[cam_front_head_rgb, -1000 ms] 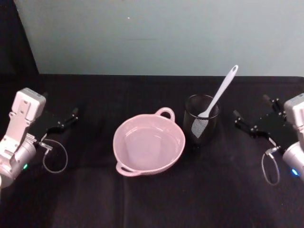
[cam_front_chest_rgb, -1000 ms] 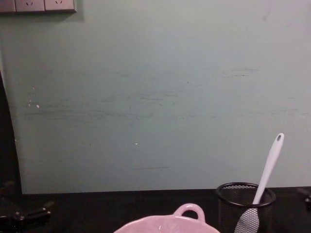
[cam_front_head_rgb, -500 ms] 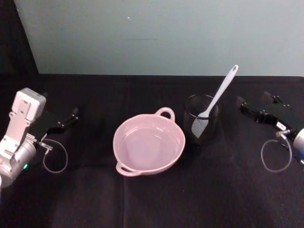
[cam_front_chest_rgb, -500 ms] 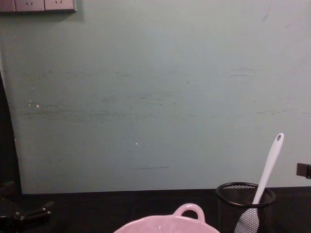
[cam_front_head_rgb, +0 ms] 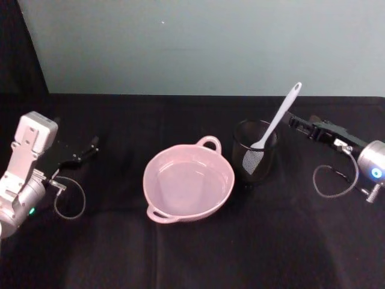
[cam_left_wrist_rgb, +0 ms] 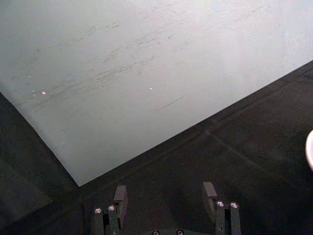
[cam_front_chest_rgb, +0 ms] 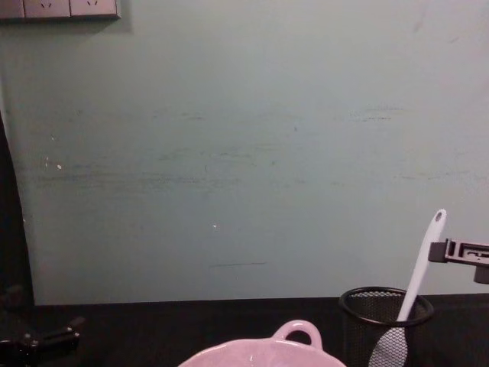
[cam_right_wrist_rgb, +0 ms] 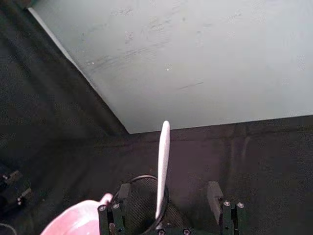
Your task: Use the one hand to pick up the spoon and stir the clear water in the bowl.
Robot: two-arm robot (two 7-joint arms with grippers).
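Centre right, the open-jawed right gripper [cam_front_head_rgb: 293, 122] hangs beside the spoon [cam_front_head_rgb: 278, 118] in a mesh cup [cam_front_head_rgb: 255, 158]; the left gripper [cam_front_head_rgb: 90, 147] sits open at far left.

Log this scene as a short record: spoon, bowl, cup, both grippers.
spoon: standing tilted in the black mesh cup, blade down, handle leaning right
bowl: upright on the black table, beside the cup, on its left
right gripper: jaws open, raised beside the spoon's upper handle, nothing held
left gripper: jaws open, parked low at the table's left side, empty
stage: spoon not yet grasped
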